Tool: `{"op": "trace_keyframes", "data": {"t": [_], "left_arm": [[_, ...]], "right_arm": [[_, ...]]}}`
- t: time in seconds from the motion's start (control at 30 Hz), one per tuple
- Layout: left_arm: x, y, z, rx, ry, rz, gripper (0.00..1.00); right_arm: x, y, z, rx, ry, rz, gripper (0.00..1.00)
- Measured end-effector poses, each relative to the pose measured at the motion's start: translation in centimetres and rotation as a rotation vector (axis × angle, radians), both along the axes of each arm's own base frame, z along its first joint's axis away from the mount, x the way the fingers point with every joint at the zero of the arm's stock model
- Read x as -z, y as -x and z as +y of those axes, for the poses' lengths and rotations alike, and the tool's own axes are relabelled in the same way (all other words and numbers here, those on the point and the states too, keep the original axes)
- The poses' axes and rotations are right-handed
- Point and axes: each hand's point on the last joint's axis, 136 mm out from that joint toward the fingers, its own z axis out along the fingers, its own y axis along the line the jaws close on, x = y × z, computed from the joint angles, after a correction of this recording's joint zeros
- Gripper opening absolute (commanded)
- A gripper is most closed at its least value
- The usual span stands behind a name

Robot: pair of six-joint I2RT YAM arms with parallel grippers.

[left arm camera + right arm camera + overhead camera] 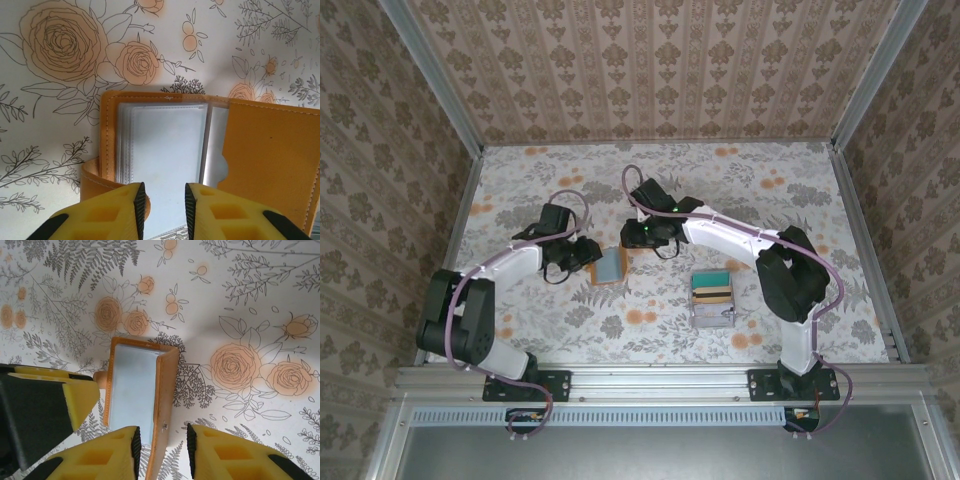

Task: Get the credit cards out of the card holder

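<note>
1. Card holder (pixel 270 150): orange leather-look, matt, fine grain, stitched edge.
2. Inner sleeves (pixel 165 145): clear plastic, glossy, smooth.
3. L gripper (pixel 164 197): yellow plastic, matt; pads (pixel 141 202) black, ribbed, rubber-look.
4. Table (pixel 50 125): floral print cover, smooth, matt.
5. Front rail (pixel 660 381): bare metal, slight sheen.

The counter (pixel 760 190) has a floral cover of orange roses and grey ferns. Near its middle lies the open orange card holder (pixel 610 267). A grey tray (pixel 713 318) sits right of it, toward the near edge.
</note>
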Motion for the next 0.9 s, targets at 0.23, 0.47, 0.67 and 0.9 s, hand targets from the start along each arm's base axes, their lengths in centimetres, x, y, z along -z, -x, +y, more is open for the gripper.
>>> {"op": "trace_keyframes", "data": {"t": [0.23, 0.47, 0.67, 0.9], "left_arm": [[0.0, -0.1, 0.1, -0.005, -0.007, -0.003, 0.28], [0.0, -0.2, 0.2, -0.008, -0.011, -0.004, 0.27], [0.0, -0.1, 0.1, -0.006, -0.011, -0.005, 0.26], [-0.5, 0.4, -0.9, 0.029, -0.016, -0.022, 0.27]], "right_arm": [[-2.5, 0.2, 2.3, -0.072, -0.059, -0.038, 0.28], [-0.3, 0.6, 3.2, -0.100, -0.052, 0.015, 0.22], [2.3, 1.1, 2.4, -0.106, 0.000, 0.056, 0.18], [5.3, 2.3, 0.4, -0.090, 0.072, 0.110, 0.17]]}}
